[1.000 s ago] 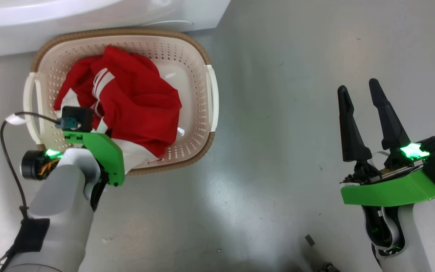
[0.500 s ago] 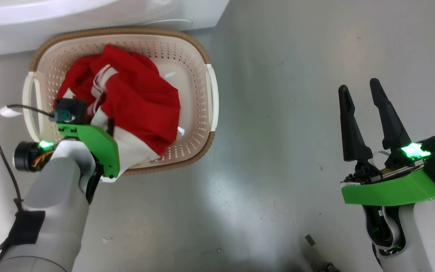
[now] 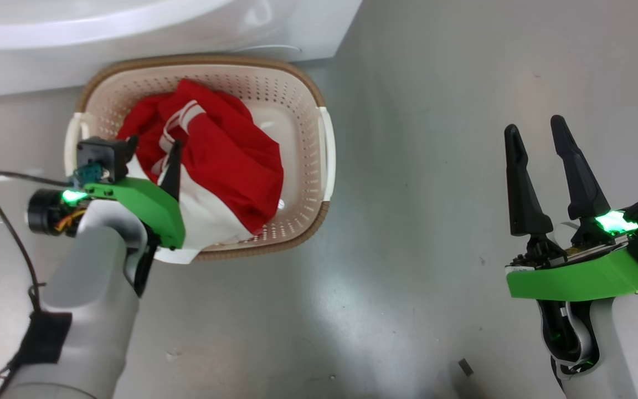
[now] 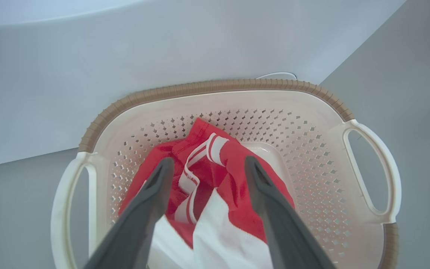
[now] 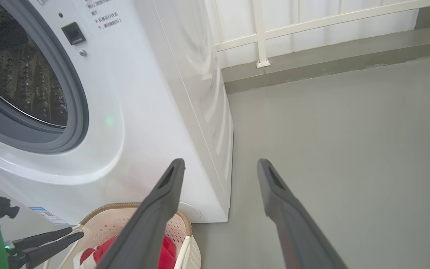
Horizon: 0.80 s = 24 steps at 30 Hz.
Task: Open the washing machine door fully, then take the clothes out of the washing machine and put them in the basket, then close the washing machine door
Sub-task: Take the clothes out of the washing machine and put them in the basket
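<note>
Hovering over red clothes (image 3: 236, 160) in the basket (image 3: 302, 105), upper left, the left hand (image 4: 205, 164) gapes wide, seemingly empty; right hand (image 3: 535, 126) likewise.

Pale grey forearms (image 3: 92, 310), green wrist brackets (image 3: 574, 280), glowing lights (image 3: 615, 221) — long dark fingers (image 3: 521, 188), black cable (image 3: 13, 239).

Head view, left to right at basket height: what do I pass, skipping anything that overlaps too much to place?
basket's left handle → clothes → basket's right handle → floor → right gripper. The left gripper overlaps the basket and the clothes, so it is left out.
</note>
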### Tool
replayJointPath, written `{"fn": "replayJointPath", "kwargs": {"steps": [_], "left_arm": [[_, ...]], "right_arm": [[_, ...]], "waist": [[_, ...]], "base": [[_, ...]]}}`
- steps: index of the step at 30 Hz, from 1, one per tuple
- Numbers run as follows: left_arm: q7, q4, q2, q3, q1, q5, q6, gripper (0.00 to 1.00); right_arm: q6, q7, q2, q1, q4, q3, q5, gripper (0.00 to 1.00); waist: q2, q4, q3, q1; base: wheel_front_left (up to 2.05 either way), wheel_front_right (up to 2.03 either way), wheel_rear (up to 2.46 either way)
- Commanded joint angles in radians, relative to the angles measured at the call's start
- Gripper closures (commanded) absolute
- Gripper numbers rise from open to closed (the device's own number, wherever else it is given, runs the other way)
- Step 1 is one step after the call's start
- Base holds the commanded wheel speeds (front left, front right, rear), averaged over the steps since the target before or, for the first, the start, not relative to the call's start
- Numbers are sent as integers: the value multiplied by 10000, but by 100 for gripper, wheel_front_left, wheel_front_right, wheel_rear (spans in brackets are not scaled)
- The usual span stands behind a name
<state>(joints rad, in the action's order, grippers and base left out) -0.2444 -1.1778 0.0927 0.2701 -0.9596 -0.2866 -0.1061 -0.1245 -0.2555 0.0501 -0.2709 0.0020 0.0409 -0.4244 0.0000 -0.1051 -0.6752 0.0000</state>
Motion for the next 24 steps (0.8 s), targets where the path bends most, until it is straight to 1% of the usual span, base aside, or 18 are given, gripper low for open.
{"fn": "replayJointPath", "kwargs": {"steps": [1, 3, 5, 9, 17, 24], "left_arm": [[-113, 237, 277, -167, 426, -135, -20, 0], [-151, 657, 252, -235, 661, -197, -7, 0], [-165, 1285, 229, -363, 938, -256, 99, 0], [-170, 3015, 172, -635, 1820, -272, 305, 0], [-172, 6417, 13, -943, 3820, 16, 729, 0], [-173, 8246, -99, -1325, 5127, 84, 864, 0]], "right_arm": [[-62, -63, 1, 264, -199, 145, 82, 0], [-62, -63, 1, 314, -207, 129, 155, 0], [-62, -63, 1, 371, -207, 96, 241, 0], [-62, -63, 1, 446, -306, 4, 676, 0], [-62, -63, 1, 642, -355, -108, 986, 0], [-62, -63, 1, 742, -314, -163, 1173, 0]], "waist": [[0, 131, 134, 0], [0, 215, 235, 0], [0, 308, 358, 0], [0, 429, 548, 0], [0, 652, 932, 0], [0, 759, 1379, 0]], "base": [[0, 0, 0], [0, 0, 0], [0, 0, 0], [0, 0, 0], [0, 0, 0], [0, 0, 0]]}}
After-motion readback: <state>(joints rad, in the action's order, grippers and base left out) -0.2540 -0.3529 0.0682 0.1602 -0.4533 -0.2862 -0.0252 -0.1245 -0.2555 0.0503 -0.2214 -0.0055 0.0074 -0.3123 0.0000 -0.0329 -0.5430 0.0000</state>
